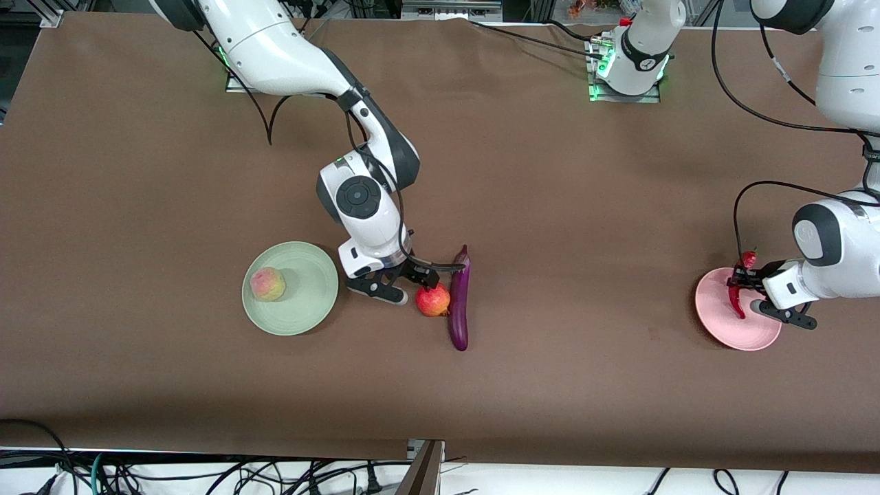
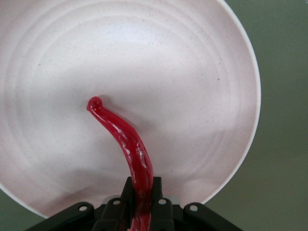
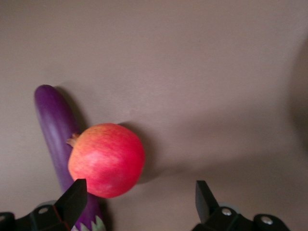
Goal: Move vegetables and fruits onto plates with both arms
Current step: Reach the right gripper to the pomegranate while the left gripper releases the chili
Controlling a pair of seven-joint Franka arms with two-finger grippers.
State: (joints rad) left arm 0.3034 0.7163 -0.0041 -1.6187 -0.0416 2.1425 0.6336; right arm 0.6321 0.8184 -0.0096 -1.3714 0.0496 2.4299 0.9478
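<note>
A wide desk (image 1: pixel 550 206) under a plain brown cloth fills the scene, with both arm bases bolted along its edge farthest from the front camera and a tangle of dark cables on the white strip below its nearest edge. On the mint green plate (image 1: pixel 309 302), toward the right arm's end, the peach (image 1: pixel 267 284) already sits, so the fruit half looks partly done. The right end effector (image 1: pixel 402 283) hangs low just beside the pomegranate (image 1: pixel 432 300), its fingers spread wide with nothing between them; the right wrist view shows the fruit off toward one finger, not centred in the gap. The pomegranate rests on the cloth touching the purple eggplant (image 1: pixel 459 300), which lies lengthwise with its stem end farther from the front camera. At the left arm's end, the left end effector (image 1: pixel 741 278) is closed on the stem end of the red chili pepper (image 1: pixel 736 301) over the pink plate (image 1: pixel 722 330), the tip hanging down to or just above the plate. The step in hand seems to be setting the chili down; next, that calls for opening the fingers, while the right arm likely needs to centre on the pomegranate without nudging the eggplant
</note>
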